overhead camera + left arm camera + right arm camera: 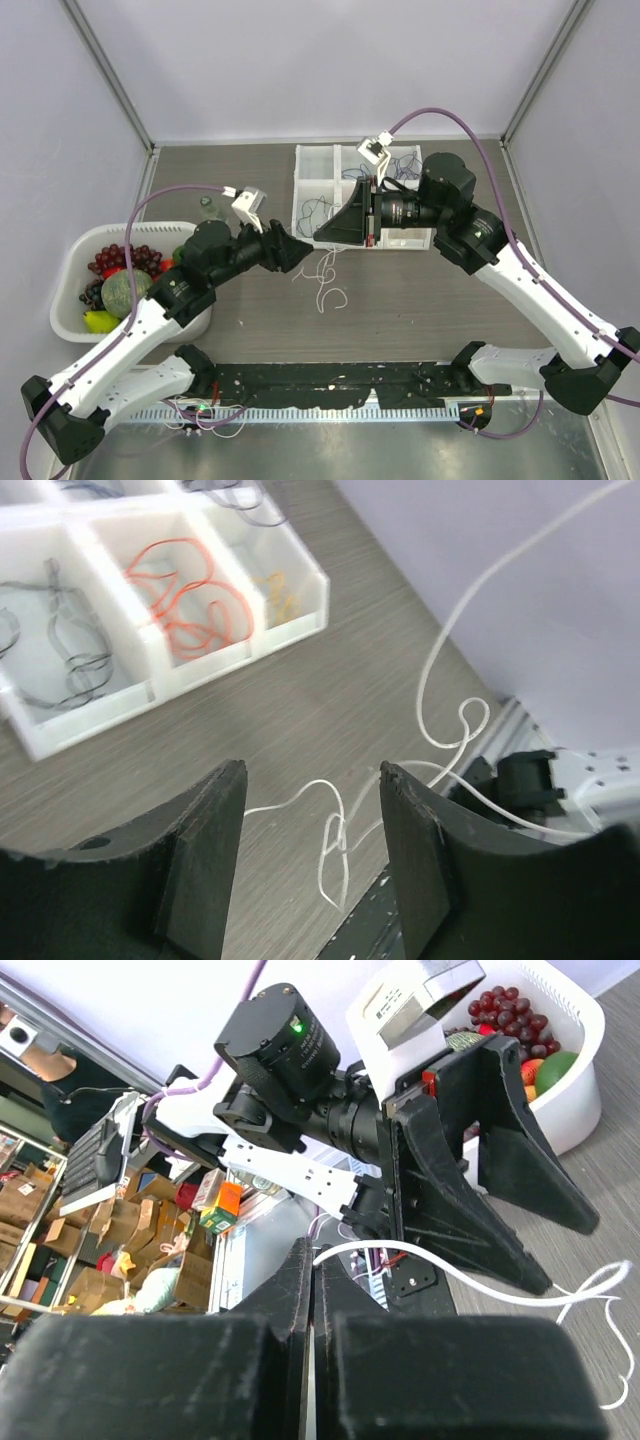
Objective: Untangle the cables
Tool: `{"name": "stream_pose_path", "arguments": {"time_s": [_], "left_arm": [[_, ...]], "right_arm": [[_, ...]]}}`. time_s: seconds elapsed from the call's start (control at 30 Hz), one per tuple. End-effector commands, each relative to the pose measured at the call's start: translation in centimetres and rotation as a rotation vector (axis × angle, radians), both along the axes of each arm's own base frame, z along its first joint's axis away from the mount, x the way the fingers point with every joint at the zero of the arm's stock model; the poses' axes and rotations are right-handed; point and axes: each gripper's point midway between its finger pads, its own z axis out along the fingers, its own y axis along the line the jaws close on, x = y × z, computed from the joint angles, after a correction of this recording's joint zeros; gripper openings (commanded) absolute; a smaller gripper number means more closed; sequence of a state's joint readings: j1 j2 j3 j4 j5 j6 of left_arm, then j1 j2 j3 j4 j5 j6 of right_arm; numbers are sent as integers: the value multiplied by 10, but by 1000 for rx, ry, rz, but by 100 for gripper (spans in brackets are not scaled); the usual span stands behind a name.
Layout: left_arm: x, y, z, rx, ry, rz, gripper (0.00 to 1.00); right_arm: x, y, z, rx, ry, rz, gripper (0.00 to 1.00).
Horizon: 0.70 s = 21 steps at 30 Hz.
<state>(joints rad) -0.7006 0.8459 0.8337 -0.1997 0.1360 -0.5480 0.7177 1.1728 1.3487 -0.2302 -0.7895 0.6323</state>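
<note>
A thin white cable (325,285) hangs in loose loops above the wooden table in front of a white compartment tray (298,190). My right gripper (320,238) is shut on one end of it, and the strand (470,1280) hangs from the pinched tips (313,1250) in the air above the table. My left gripper (306,250) is open and empty. In the left wrist view its jaws (310,775) stand above a knotted loop of the white cable (340,840). The tray holds black cables (70,650), red-orange cables (190,595) and yellow cables (280,590), plus purple-blue ones (405,165).
A white basket (70,270) of fruit stands at the left, with a small green bottle (210,208) behind it. A black strip (330,385) runs along the near table edge between the arm bases. Grey walls enclose the table.
</note>
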Motion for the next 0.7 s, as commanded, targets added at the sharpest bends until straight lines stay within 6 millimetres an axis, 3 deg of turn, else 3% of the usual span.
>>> {"name": "stream_pose_path", "arguments": {"time_s": [0.0, 0.23, 0.67], "left_arm": [[-15, -29, 62, -149, -179, -200, 58], [-32, -55, 66, -242, -125, -377, 54], [-3, -64, 51, -214, -88, -291, 46]], "right_arm": [[-7, 0, 37, 90, -51, 41, 1], [-7, 1, 44, 113, -43, 50, 0], [-9, 1, 54, 132, -42, 61, 1]]}}
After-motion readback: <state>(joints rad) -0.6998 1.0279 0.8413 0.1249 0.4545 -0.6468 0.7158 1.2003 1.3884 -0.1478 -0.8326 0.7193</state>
